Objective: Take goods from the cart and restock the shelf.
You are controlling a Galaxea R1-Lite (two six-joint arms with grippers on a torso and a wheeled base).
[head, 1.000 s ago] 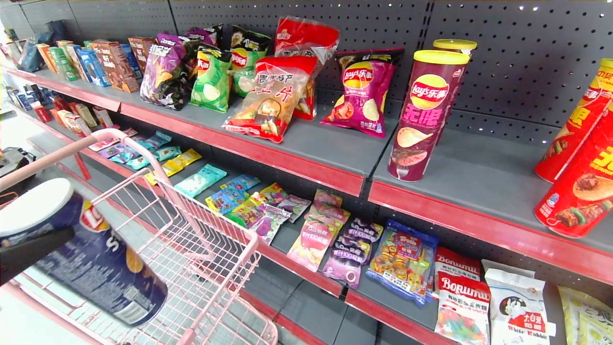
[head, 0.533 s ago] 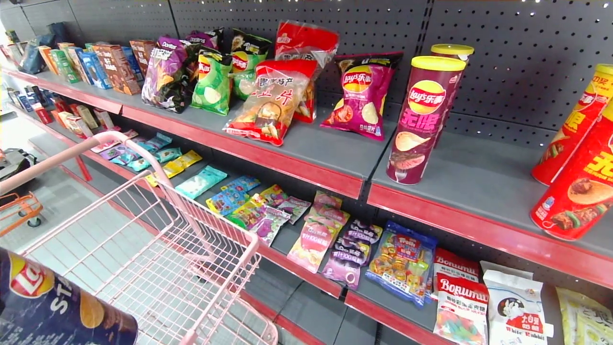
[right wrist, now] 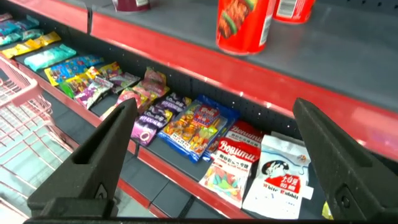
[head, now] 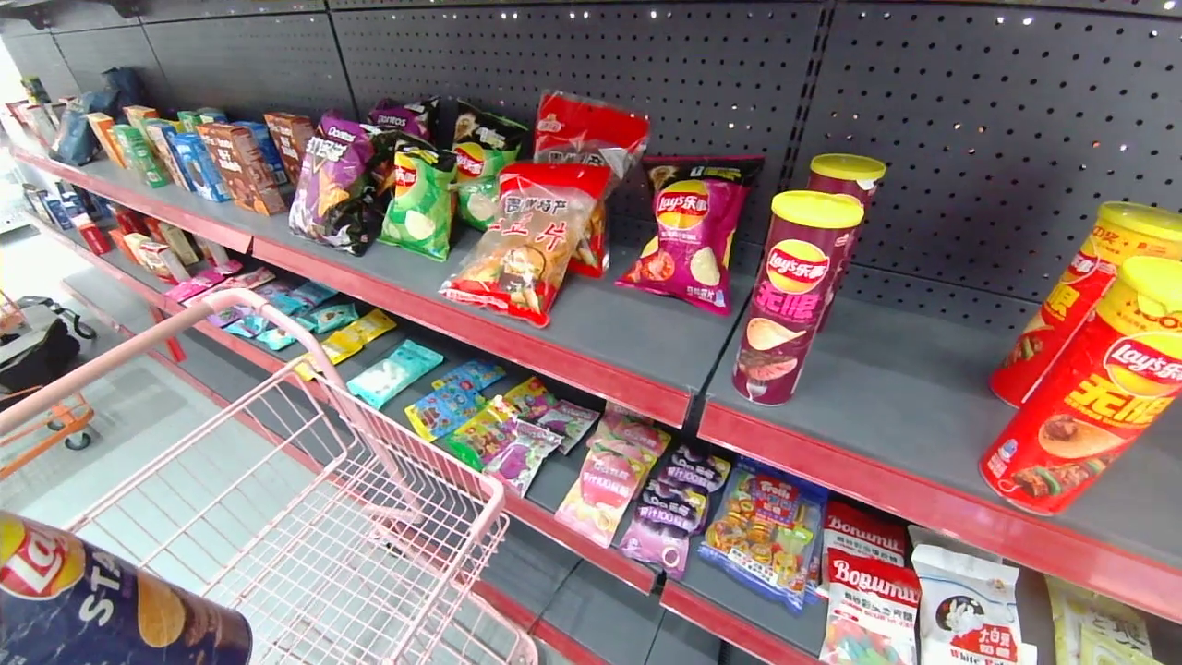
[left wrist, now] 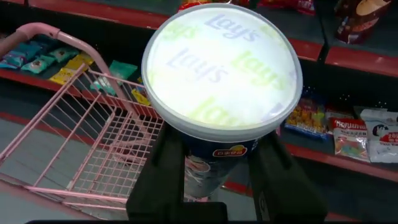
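A dark blue chip can (head: 102,610) with a white lid (left wrist: 221,62) shows at the bottom left corner of the head view, over the near left side of the pink wire cart (head: 369,517). My left gripper (left wrist: 221,158) is shut on this can, one black finger (left wrist: 165,168) on each side below the lid. The upper grey shelf (head: 905,397) carries maroon chip cans (head: 794,296) and red chip cans (head: 1080,416). My right gripper (right wrist: 214,106) is open with nothing in it, in front of the lower shelf's candy bags (right wrist: 193,127).
Chip bags (head: 526,240) and snack boxes (head: 231,162) fill the upper shelf's left part. Bare shelf lies between the maroon and red cans. A red shelf lip (head: 859,476) runs along the front edge. An orange trolley (head: 55,429) stands on the floor at far left.
The blue can in my left gripper has moved to the head view's bottom left corner. After that the whole head picture shifted downward, so the camera moved.
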